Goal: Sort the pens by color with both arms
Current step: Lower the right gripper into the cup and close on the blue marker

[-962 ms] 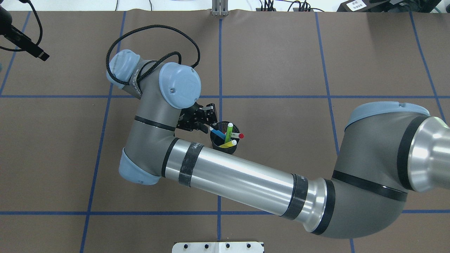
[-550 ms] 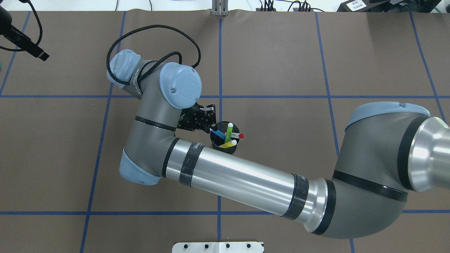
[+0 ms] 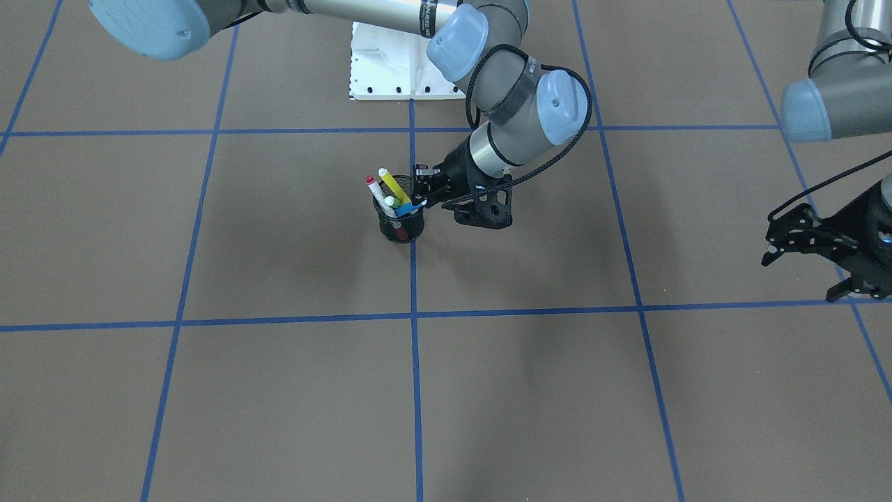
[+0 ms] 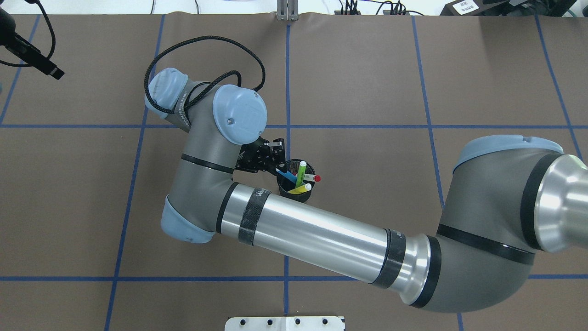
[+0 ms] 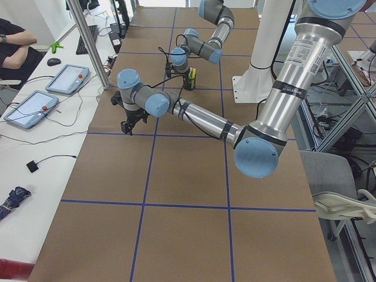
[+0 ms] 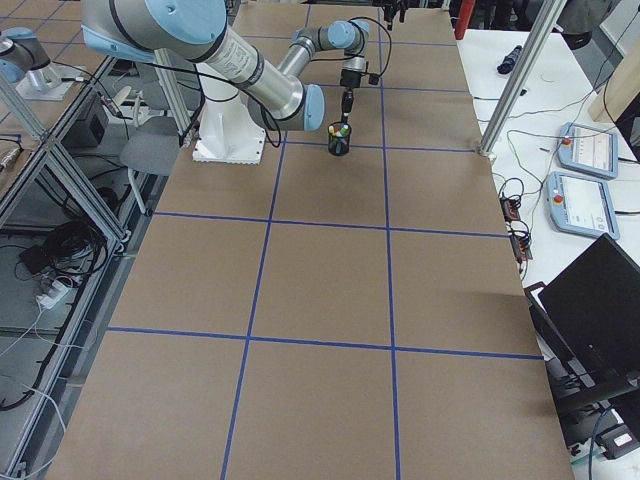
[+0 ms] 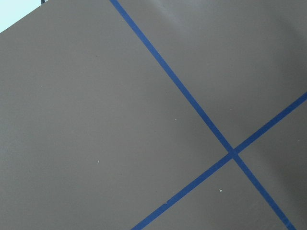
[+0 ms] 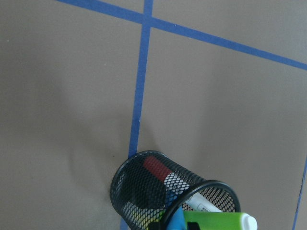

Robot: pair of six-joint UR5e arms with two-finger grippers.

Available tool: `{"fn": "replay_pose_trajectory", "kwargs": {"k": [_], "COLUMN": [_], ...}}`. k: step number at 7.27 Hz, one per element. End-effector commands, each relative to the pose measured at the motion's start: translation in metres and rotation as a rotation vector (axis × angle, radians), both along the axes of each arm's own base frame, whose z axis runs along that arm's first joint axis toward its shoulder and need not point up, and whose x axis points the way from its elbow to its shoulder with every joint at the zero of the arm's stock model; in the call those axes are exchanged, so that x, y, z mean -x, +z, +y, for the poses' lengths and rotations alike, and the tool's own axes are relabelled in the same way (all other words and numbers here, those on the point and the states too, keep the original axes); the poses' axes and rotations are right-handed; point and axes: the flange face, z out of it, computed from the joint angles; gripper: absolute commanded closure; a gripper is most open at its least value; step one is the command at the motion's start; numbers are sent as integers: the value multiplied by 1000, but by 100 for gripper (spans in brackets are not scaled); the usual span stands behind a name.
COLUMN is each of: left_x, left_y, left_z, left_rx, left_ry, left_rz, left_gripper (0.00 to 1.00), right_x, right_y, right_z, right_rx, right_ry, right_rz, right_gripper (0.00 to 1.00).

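Right arm [image 4: 303, 230] extended over the centre of the table [image 4: 367, 92], wrist folded back; right gripper [image 3: 420, 187] low, jaws parted. Left arm [image 3: 829, 90] near table's left end, left gripper [image 3: 769, 245] parted.

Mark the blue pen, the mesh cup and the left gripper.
blue pen [image 4: 287, 175], overhead exterior view, middle of the barrel.
mesh cup [image 3: 411, 224], front-facing exterior view, side wall below the rim.
left gripper [image 3: 798, 279], front-facing exterior view, midway between its fingertips.
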Motion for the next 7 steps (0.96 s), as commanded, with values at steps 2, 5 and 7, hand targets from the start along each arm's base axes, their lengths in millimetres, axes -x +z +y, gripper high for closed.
{"fn": "replay_pose_trajectory", "kwargs": {"k": [2,5,7], "left_x": [0,0,0], "left_y": [0,0,-1], "left_z": [0,0,1], "left_rx": [1,-1,-1], "left_ry": [0,0,-1], "left_rz": [1,1,2], "left_gripper": [0,0,0], "right_x": [-16,-83,-144], "right_y": [-17,-89,-137], "right_z": [4,16,7], "right_rx": [-10,-70,-131], "right_ry": [16,47,103], "right_rz": [-23,-144,-252], "right_gripper": [100,100,100]}}
